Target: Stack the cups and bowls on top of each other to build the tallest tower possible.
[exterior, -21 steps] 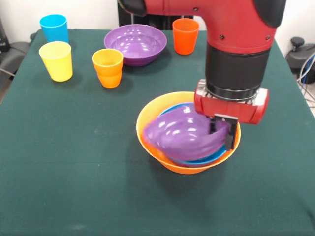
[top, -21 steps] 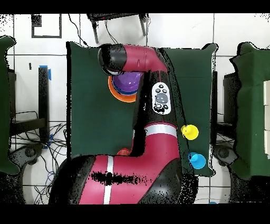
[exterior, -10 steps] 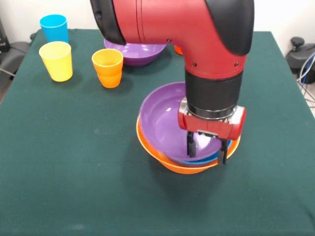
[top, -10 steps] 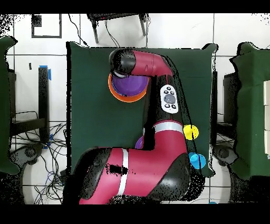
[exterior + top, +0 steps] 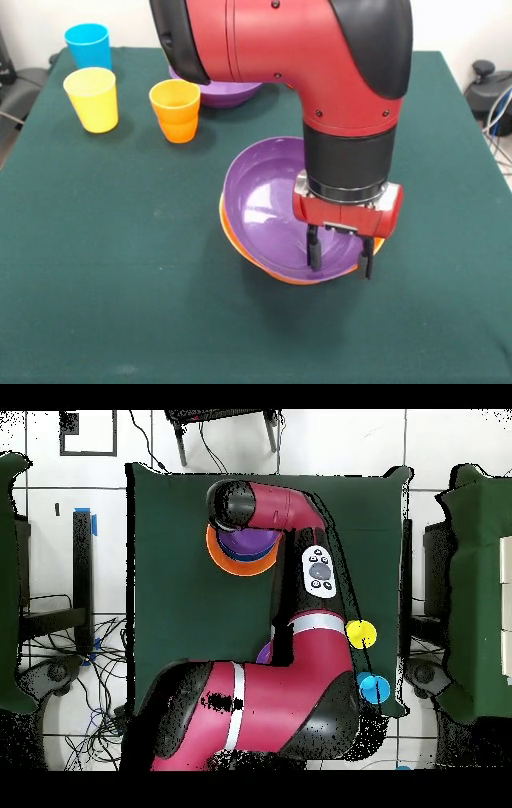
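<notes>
Claw (image 5: 342, 256): points straight down, fingers spread, one inside the purple bowl (image 5: 272, 212), the other outside its rim on the picture's right; nothing pinched.
Purple bowl: nested in the orange bowl (image 5: 240, 240), mouth up, tilted, rim higher at the picture's left.
Orange bowl: base of the tower, mid-bench (image 5: 120, 280); only a thin rim shows below the purple bowl.
Arm (image 5: 320, 64): red and black, descends from above, hides much of the far bench.
Second purple bowl (image 5: 220, 92): far side, mostly hidden behind the arm.
Orange cup (image 5: 175, 110): upright, apart from the tower.
Yellow cup (image 5: 92, 98): upright, just beside the light blue cup (image 5: 88, 45), also upright.
</notes>
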{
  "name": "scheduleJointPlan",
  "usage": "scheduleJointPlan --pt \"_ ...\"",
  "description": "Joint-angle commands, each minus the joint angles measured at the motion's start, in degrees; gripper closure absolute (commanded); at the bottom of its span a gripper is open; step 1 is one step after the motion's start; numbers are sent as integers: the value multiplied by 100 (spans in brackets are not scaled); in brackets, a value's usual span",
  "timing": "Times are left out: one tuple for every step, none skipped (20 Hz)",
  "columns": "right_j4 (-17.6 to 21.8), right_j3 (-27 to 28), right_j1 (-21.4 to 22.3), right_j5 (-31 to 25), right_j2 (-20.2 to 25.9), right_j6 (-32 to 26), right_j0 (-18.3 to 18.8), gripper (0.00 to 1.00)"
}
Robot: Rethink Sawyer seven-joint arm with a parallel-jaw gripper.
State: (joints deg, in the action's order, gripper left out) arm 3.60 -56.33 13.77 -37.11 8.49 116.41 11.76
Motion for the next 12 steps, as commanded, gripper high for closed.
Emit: scheduleJointPlan --pt "506 -381 -393 219 518 -797 -44 0" --pt "485 -401 -354 160 521 -789 -48 0" --pt "457 -464 -269 97 529 -778 -45 0" --pt "417 -530 -176 37 541 -758 -40 0" --pt "378 -605 -66 1 547 -716 -43 0" --pt "344 -605 -10 -38 556 -687 -48 0" --pt "316 -616 30 -84 558 -658 -53 0" --pt "284 -573 26 -146 576 -658 -43 0" --pt "262 -566 33 -198 605 -686 -27 0" --pt "243 -588 106 -341 588 -694 -35 0" --pt "225 -609 179 -485 571 -703 -42 0" --pt "194 -642 297 -675 513 -640 -76 0"
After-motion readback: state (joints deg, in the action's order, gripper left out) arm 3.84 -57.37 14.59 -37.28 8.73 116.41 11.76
